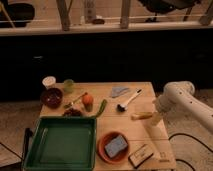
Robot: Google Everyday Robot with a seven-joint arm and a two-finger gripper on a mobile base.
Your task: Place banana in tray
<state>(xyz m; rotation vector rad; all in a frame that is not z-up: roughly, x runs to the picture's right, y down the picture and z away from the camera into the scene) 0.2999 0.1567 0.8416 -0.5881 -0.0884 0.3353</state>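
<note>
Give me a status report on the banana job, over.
Pincer low at right end of banana. Banana lying on table, outside tray. Orange bowl and green vegetable near the path.

— What stands at the back left of the wooden table [150, 92]?
— A white cup [49, 81], with a green cup [68, 85] just beside it and a dark red bowl [51, 97] in front.
— And mid-table?
— A round orange item [88, 100], a long green vegetable [101, 107], a grey cloth [119, 91] and a brush [128, 100].
— Near the front?
— An orange bowl [103, 145] holding a blue sponge [116, 146], with a small flat box [140, 155] beside it. The gripper [155, 118] hangs over the table's right side.
</note>
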